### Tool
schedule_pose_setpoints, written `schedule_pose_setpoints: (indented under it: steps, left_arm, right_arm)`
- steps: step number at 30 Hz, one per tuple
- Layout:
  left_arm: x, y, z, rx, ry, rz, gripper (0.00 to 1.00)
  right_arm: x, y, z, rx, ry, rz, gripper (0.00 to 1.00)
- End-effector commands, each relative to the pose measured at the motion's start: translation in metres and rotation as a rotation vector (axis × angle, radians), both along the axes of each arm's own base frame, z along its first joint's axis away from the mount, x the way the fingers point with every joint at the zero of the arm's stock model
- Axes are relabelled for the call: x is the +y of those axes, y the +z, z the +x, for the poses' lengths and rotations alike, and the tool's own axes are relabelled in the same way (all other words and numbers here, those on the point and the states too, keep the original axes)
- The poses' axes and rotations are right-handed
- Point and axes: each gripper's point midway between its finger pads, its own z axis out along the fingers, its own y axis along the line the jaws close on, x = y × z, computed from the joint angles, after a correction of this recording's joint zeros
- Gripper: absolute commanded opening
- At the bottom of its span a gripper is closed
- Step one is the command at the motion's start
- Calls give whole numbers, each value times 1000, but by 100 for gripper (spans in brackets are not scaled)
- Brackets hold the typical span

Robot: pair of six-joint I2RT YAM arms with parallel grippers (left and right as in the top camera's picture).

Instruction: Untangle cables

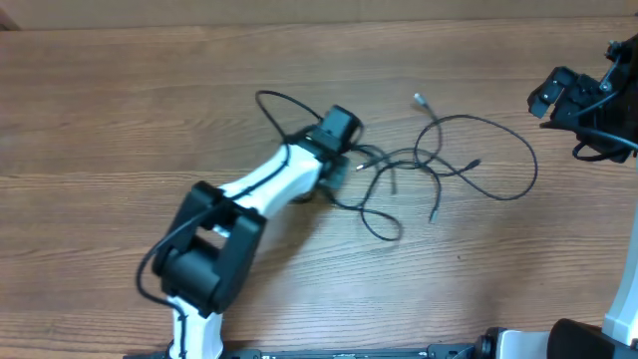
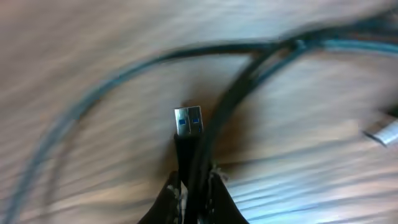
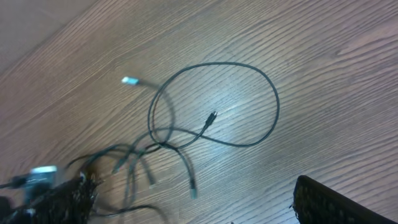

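- Wooden table (image 1: 110,110): a brown wood-grain top that carries both arms and all the items below.
- Left arm (image 1: 267,179): white and black. It reaches from the near edge diagonally up to the left end of the tangle, around the middle of the table.
- Right arm (image 1: 608,115): a black assembly at the far right edge, well apart from the cords.
- Cables (image 1: 427,160): thin black cords lying flat on the table, centre to centre-right.
  - They cross one another in a knot just right of the left arm's wrist.
  - One wide loop spreads out to the right.
  - A smaller loop hangs toward the near side.
- Left gripper (image 2: 194,198): the jaws are clenched. The wrist view shows the fingertips pinching the body of a USB cable, with a second black cord pressed alongside it. The view is blurred beyond that.
- Right gripper (image 1: 551,97): the jaws are released, spread wide and grasping nothing. One dark finger (image 3: 336,202) shows at the lower edge of its wrist view, clear of the loop.
- USB plug (image 2: 188,121): a silver shell with a blue insert. It stands straight out from the left fingertips, above the table surface.
- Light-coloured connector (image 1: 419,99): it lies free at the far side of the tangle.
- Small dark plug (image 3: 211,118): it lies inside the wide loop, touching nothing else.
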Motion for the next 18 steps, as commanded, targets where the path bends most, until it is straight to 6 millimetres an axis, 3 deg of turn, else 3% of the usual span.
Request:
schedule_pose_setpoints:
  steps: [1,5,8,10,18]
  left_arm:
    - [61,73,28,-168,158,25,4]
    - [99,127,32,-244,267,-70,4]
    - [88,167,26,-268,216,-281,4]
    - [80,181,22,-274,182,-350,4]
    - [65,186,13,-254,139,-390,4]
  right_arm:
    - [1,1,0,-7,1,9,100]
    - [3,1,1,-8,6,14,100]
    - [20,1,4,-16,92,70,100]
    - [38,-2,7,-13,183,108,100]
    - [101,-35,22,76,461,106,100]
